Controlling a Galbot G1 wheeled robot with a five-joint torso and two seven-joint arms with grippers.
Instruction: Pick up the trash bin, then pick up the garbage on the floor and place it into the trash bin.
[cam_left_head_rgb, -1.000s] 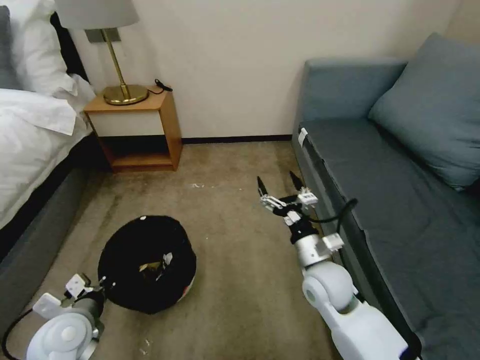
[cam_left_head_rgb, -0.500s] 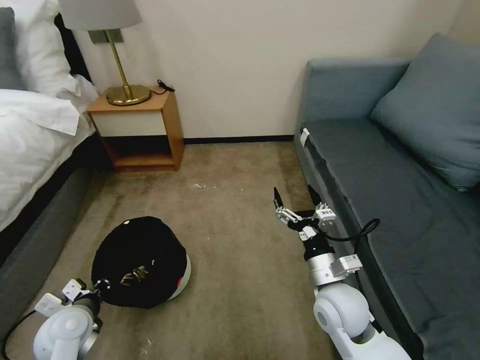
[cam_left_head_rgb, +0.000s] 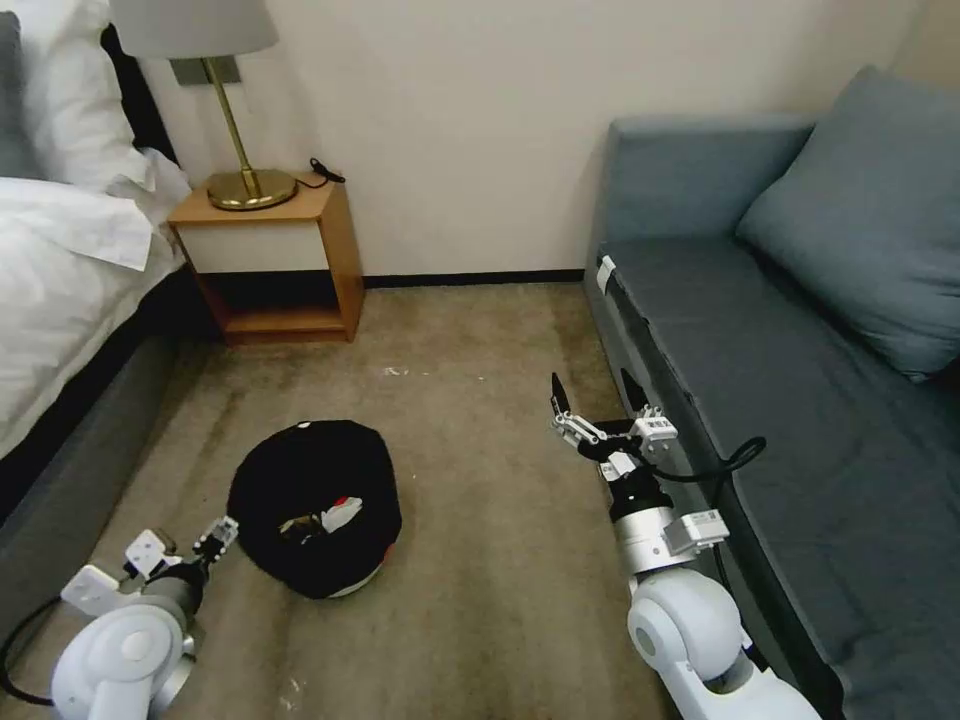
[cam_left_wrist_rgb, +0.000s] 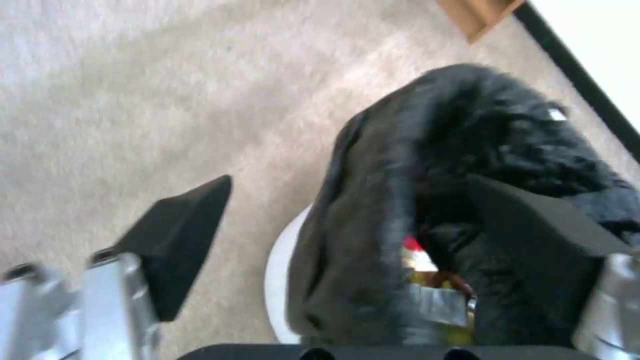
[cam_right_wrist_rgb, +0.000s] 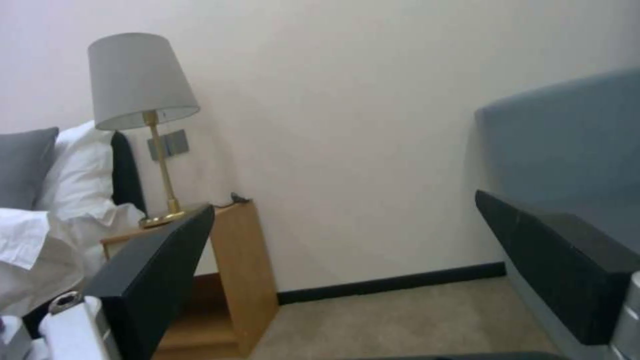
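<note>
The trash bin (cam_left_head_rgb: 300, 470), lined with a crinkly black bag, stands on the carpet with its mouth up. Garbage lies inside it: a red-and-white wrapper (cam_left_head_rgb: 343, 511) and a yellow-silver one (cam_left_head_rgb: 298, 527). My left gripper (cam_left_head_rgb: 215, 535) is open at the bin's near-left side. In the left wrist view the bin's rim (cam_left_wrist_rgb: 380, 210) lies between the spread fingers (cam_left_wrist_rgb: 180, 240), with no contact showing, and the red and yellow garbage (cam_left_wrist_rgb: 427, 280) shows inside. My right gripper (cam_left_head_rgb: 592, 388) hangs open and holds nothing, beside the sofa front; its own view looks at the wall (cam_right_wrist_rgb: 357, 270).
A bed (cam_left_head_rgb: 70, 290) runs along the left. A wooden nightstand (cam_left_head_rgb: 290, 255) with a brass lamp (cam_left_head_rgb: 235, 150) stands by the far wall. A blue-grey sofa (cam_left_head_rgb: 780, 360) fills the right side, close to the right arm. Carpet (cam_left_head_rgb: 470, 560) lies between the arms.
The bin went from tilted toward the left gripper to standing upright, a little farther right. The left gripper has let go of it and opened. The right arm drew back toward the sofa.
</note>
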